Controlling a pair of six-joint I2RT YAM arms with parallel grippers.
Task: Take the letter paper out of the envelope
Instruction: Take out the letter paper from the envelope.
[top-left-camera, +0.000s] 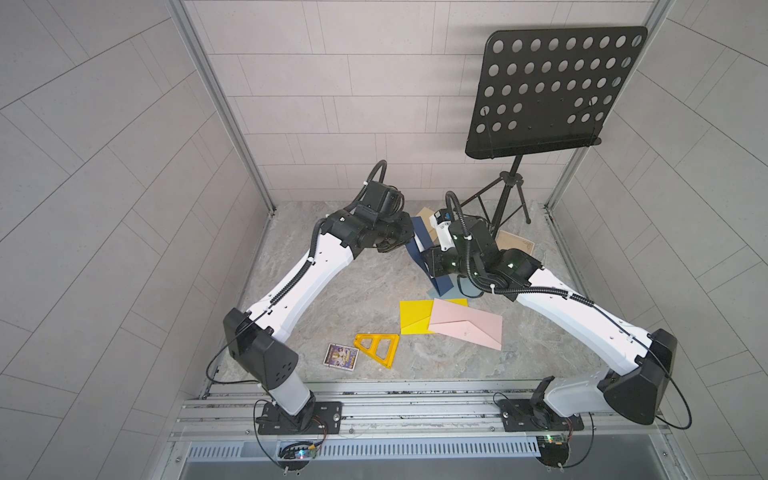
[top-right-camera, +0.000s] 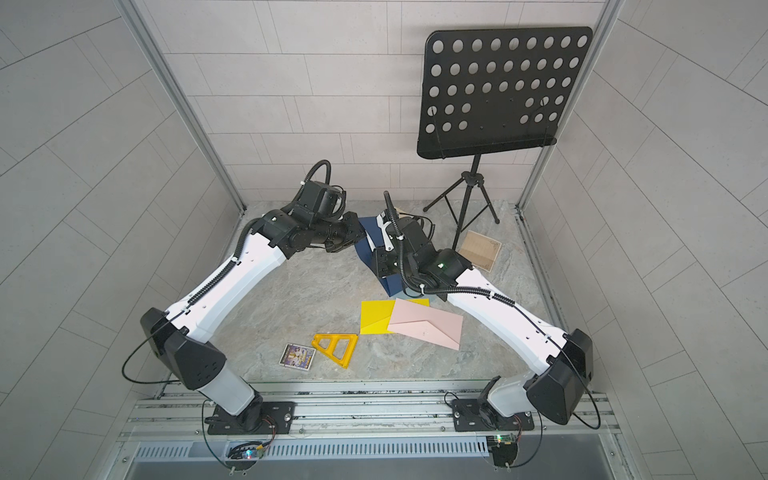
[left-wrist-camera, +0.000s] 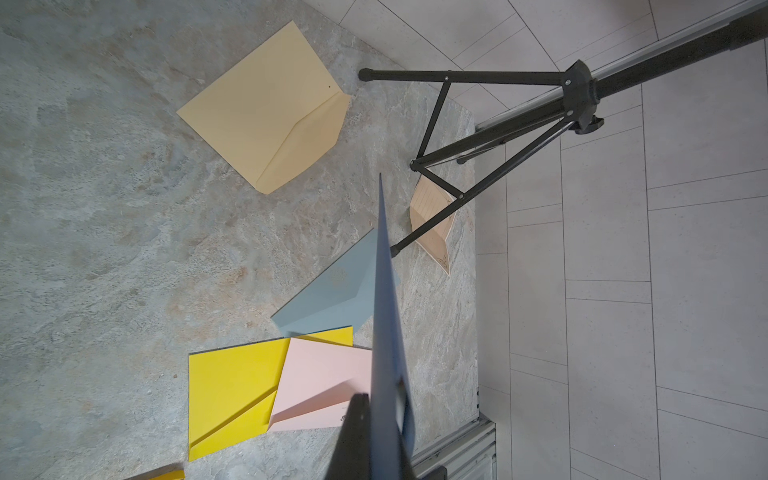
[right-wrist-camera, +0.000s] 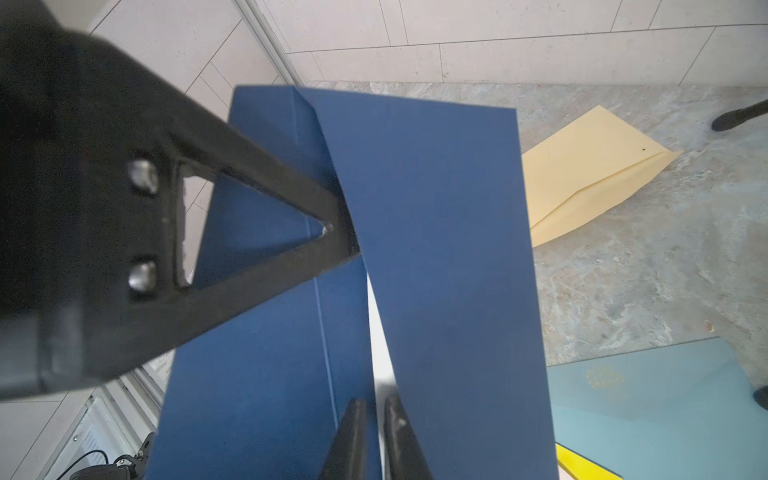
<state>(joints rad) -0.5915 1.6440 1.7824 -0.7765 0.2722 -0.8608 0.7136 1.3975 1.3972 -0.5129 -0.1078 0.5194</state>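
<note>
On the grey table (top-left-camera: 332, 299), in both top views, we see the two arms meet toward the back, with the navy envelope (top-left-camera: 417, 249) raised on edge between them. The left gripper (top-left-camera: 405, 237) reaches it from the left, the right gripper (top-left-camera: 430, 259) from the right; the wrists hide both pairs of jaws here. Nearer the front a pink envelope (top-left-camera: 465, 326) overlaps a yellow envelope (top-left-camera: 413, 318), and farther forward a triangle (top-left-camera: 378, 347) lies beside a card (top-left-camera: 341, 355). In the left wrist view we look along the navy envelope edge-on; the left jaws are clamped on its near end, one finger (left-wrist-camera: 353, 436) dark against it. Beyond it on the table lie a tan envelope (left-wrist-camera: 266, 112), a pale envelope (left-wrist-camera: 328, 295) and a lined sheet (left-wrist-camera: 432, 224) under the legs of a stand (left-wrist-camera: 577, 83). In the right wrist view the navy envelope gapes: its two walls part, and the white paper (right-wrist-camera: 377, 328) shows as a strip in the slot between them, not yet out. The left gripper's finger reaches into the opening behind the edge of one wall. The right fingers (right-wrist-camera: 353, 440) stand narrow at the mouth of that slot, the paper running down toward their gap; whether they pinch it we cannot tell.
</note>
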